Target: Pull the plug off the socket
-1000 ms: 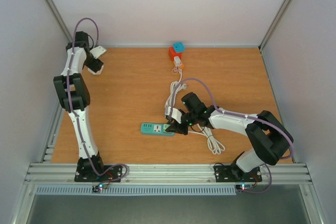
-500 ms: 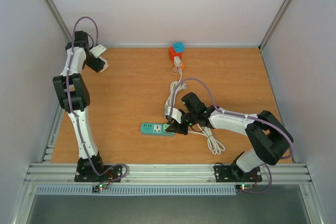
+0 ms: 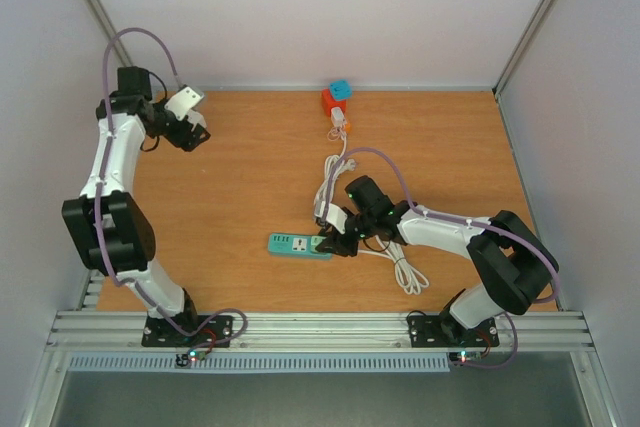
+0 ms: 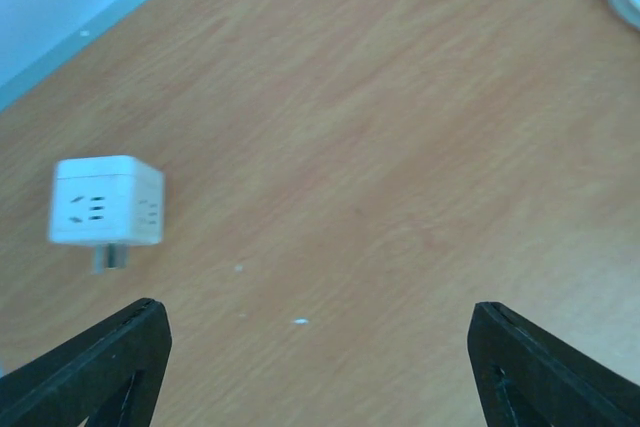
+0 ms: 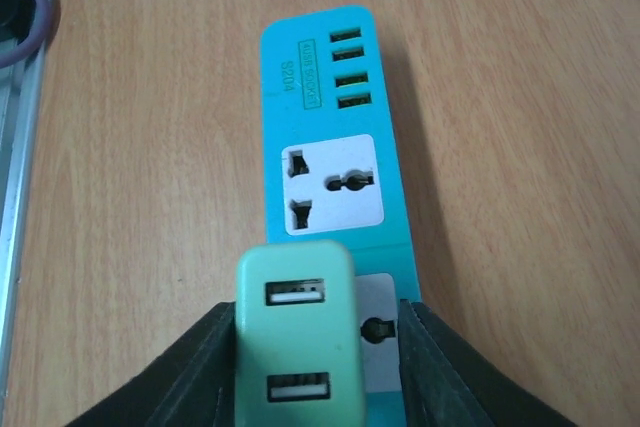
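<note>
R fingers (image 5: 310, 367) opening around green plug (image 5: 296, 342), seated in teal strip (image 5: 325, 152). L fingers (image 4: 310, 367) wide open, empty, over worktop (image 4: 400, 147).

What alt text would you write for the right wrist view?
A pale green USB plug sits between the right claw's black fingers, over a teal power strip lying on a wooden table.
</note>
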Available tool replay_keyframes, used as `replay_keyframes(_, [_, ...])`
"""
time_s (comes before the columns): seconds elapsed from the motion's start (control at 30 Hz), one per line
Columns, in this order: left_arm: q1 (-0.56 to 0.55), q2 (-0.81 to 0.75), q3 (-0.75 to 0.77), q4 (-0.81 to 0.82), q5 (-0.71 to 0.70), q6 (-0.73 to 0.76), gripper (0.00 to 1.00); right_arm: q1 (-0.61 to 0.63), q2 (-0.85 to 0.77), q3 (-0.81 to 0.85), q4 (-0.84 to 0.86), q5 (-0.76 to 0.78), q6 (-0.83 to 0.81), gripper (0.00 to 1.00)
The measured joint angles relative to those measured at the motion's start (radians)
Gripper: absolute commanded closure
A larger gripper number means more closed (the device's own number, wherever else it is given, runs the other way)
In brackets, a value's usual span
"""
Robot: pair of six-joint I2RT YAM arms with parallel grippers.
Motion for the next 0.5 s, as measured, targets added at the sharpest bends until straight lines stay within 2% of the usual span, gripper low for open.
replay_keyframes(0.07, [-0.008,-0.032,-0.042,-0.002,0.034,0.006,0.14,0.0,0.0,0.004,-0.005,0.003,0.013,0.43])
replay_keyframes(0.17, [-0.032,-0.074,-0.091,-0.013,0.075,0.021,0.11,0.0,-0.008,0.019,-0.014,0.002,0.023,0.35])
replay_keyframes(0.3, [-0.092,-0.156,-0.141,-0.023,0.126,0.047,0.07,0.0,-0.054,0.027,-0.017,0.002,0.037,0.33])
replay_keyframes(0.5, [-0.198,-0.288,-0.229,-0.02,0.206,0.089,0.07,-0.008,-0.135,0.025,-0.017,0.006,0.032,0.32])
